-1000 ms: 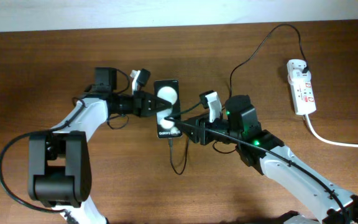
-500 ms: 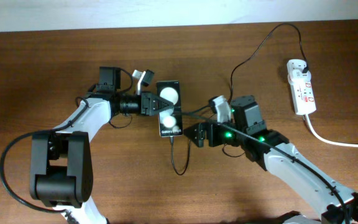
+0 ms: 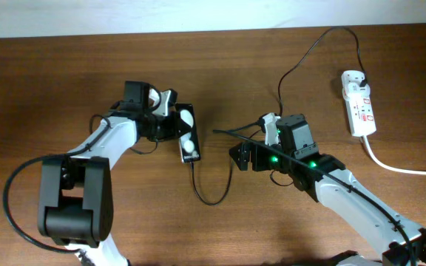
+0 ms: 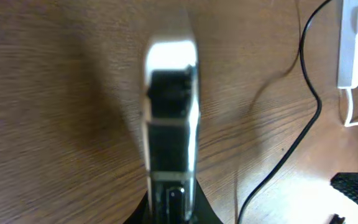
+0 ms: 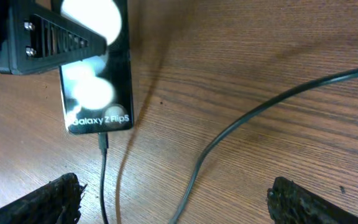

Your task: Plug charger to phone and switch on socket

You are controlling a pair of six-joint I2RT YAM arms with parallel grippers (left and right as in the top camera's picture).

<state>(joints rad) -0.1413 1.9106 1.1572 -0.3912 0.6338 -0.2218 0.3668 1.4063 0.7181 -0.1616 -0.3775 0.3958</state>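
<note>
The left arm (image 3: 109, 139) reaches from its near-left base toward the centre. At its end the left gripper (image 3: 177, 124) points right and is clamped on the phone (image 3: 189, 142), which it holds tilted on edge. The right arm (image 3: 346, 191) stretches in from the near right. The right gripper (image 3: 237, 156) points left with its fingers (image 5: 51, 200) spread wide apart.

The counter (image 3: 50, 74) is dark brown wood, its grain running roughly from 9 o'clock to 3 o'clock. Along its 12 o'clock edge in the overhead view lies a pale strip (image 3: 124, 15), too plain to identify.
</note>
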